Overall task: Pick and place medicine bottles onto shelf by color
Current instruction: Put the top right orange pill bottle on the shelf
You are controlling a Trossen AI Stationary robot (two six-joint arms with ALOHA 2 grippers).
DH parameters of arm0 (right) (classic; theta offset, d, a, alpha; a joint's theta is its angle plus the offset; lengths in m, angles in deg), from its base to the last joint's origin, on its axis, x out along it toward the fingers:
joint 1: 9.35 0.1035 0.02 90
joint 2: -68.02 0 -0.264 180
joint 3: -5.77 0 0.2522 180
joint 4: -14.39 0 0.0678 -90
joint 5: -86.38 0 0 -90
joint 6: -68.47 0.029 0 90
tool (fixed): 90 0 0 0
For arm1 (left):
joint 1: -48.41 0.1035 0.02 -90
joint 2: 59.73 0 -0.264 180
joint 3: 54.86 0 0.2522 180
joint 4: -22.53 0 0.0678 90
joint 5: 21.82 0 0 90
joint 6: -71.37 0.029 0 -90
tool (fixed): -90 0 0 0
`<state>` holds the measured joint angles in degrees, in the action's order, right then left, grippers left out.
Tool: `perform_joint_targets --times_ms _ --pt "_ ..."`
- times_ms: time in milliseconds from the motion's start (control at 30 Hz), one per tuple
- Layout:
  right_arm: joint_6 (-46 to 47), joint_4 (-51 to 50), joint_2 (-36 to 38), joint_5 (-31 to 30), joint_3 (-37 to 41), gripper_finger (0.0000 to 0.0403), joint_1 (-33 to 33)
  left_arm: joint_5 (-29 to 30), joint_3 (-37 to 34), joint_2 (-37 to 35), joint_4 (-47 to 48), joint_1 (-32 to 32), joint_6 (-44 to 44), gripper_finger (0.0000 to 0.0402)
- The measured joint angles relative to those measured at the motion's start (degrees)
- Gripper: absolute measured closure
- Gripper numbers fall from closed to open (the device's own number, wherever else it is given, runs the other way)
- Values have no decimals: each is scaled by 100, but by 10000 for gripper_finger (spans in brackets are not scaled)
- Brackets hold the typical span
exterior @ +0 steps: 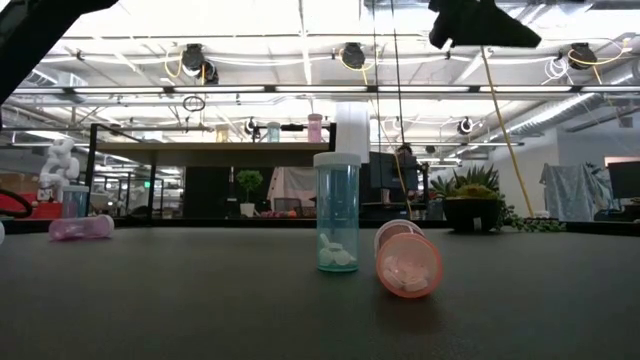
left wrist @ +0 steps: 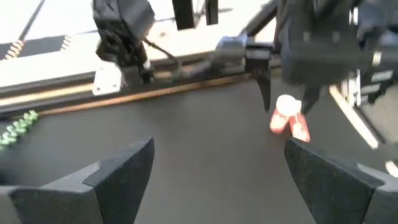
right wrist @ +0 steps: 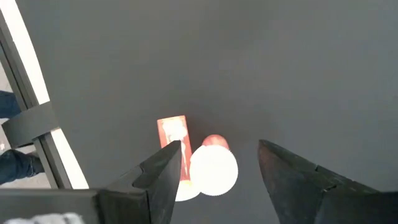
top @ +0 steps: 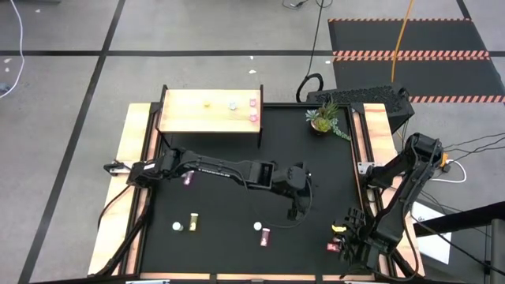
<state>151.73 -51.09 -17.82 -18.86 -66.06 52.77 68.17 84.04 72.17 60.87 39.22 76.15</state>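
Note:
The shelf (top: 209, 112) stands at the table's far left and carries a yellow bottle (top: 207, 102), a pale blue bottle (top: 233, 105) and two pink bottles (top: 253, 117). My right gripper (right wrist: 219, 149) is open near the table's near right corner, pointing down. Its fingers stand either side of an upright red bottle's white cap (right wrist: 213, 168), and a second red bottle (right wrist: 172, 134) lies beside it. My left gripper (left wrist: 219, 149) is open and empty over the table's middle (top: 298, 207). A teal bottle (exterior: 337, 215) stands upright and a pink one (exterior: 408, 263) lies beside it.
A pink bottle (top: 188, 179) lies below my left arm. A yellow bottle (top: 192, 221) and a white-capped one (top: 177, 226) are at the near left. A potted plant (top: 323, 120) stands at the far right. Wooden rails (top: 130, 158) run along both sides of the table.

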Motion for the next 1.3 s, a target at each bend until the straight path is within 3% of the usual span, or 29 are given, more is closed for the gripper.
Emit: perform_joint_targets --times_ms 233,567,800,967,1300 --pt "185 -70 0 -80 0 197 72 2 -2 -68 280 46 -191 41" --pt "1410 -149 0 -308 0 197 529 -20 -4 -290 536 0 -188 41" --pt "1761 558 -241 -409 -2 197 767 23 -4 -354 620 -22 -234 41" --pt "2207 -32 -341 -404 0 197 965 52 -4 -431 725 -22 -230 41" --pt "1659 271 -367 -179 0 197 1002 55 -4 -431 711 -6 -220 41"
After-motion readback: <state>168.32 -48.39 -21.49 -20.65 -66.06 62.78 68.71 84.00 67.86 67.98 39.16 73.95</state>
